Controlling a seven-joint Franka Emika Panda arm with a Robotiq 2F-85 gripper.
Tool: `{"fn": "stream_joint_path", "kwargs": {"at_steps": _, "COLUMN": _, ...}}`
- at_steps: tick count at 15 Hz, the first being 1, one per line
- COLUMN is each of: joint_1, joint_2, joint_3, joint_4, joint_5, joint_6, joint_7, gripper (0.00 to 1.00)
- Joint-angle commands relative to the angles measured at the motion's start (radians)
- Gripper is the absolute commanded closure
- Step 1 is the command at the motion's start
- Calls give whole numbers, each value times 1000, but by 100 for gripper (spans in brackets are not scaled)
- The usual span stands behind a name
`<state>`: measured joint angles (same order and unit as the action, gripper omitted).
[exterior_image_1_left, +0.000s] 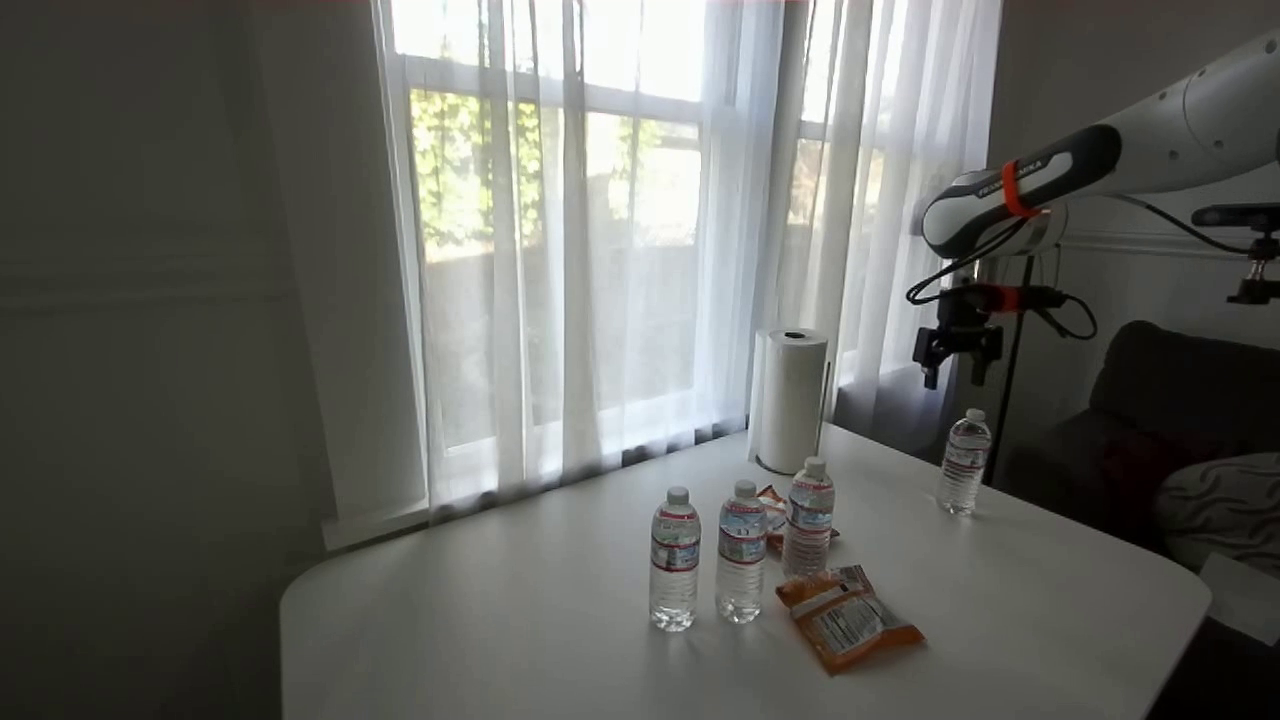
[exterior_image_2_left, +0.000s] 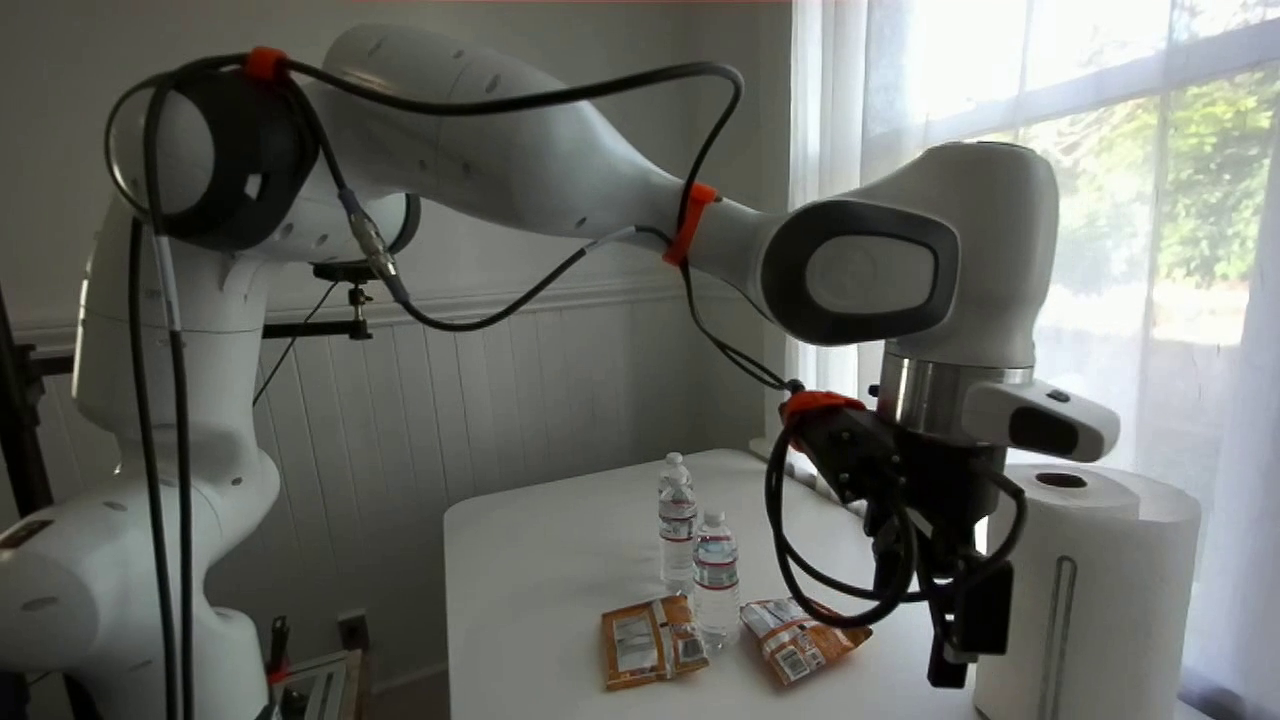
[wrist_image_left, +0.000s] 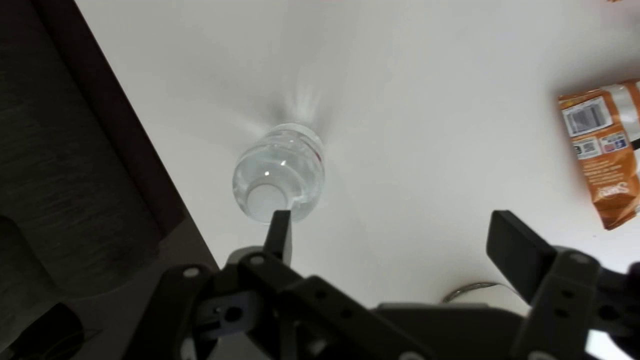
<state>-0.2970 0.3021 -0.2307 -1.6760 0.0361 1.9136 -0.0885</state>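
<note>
Near the edge of the table (exterior_image_1_left: 480, 640), a bottle (wrist_image_left: 287, 162) with a red-striped label (exterior_image_1_left: 966, 457) stands below the gripper (exterior_image_1_left: 956, 377), whose jaws are spread wide. A bag (wrist_image_left: 607, 160) shows a barcode (wrist_image_left: 587, 117); "FRANKA" lettering (exterior_image_1_left: 990, 187) marks the arm (exterior_image_1_left: 1170, 135).

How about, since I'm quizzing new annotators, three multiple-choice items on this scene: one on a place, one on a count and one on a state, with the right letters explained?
1. Where on the table does the paper towel roll stand?
A) Between the snack packets
B) Near the curtains
C) On top of a snack packet

2. How many water bottles stand on the table?
A) Two
B) Six
C) Four

3. What state is the gripper in?
A) Open and empty
B) Shut on a bottle
C) Shut on a snack packet

Right letters:
1: B, since an exterior view shows the roll at the window side, by the curtains.
2: C, since an exterior view shows four, all upright.
3: A, since the wrist view shows its jaws wide apart with nothing gripped.
</note>
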Motion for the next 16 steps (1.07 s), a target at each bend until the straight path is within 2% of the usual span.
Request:
{"fn": "stream_joint_path", "kwargs": {"at_steps": 1, "joint_1": 38, "joint_2": -88, "joint_3": 27, "joint_4": -115, "joint_5": 3, "joint_6": -6, "joint_7": 20, "gripper": 0}}
{"fn": "stream_joint_path", "kwargs": {"at_steps": 9, "joint_1": 153, "joint_2": -141, "joint_3": 82, "joint_4": -352, "joint_5": -12, "joint_6": -1, "joint_7": 165, "gripper": 0}}
{"fn": "stream_joint_path", "kwargs": {"at_steps": 10, "joint_1": 137, "joint_2": -86, "joint_3": 76, "joint_4": -268, "joint_5": -1, "joint_6": -24, "joint_7": 124, "gripper": 0}}
{"fn": "stream_joint_path", "kwargs": {"at_steps": 16, "joint_1": 152, "joint_2": -100, "joint_3": 81, "joint_4": -310, "joint_5": -2, "joint_6": -19, "joint_7": 149, "gripper": 0}}
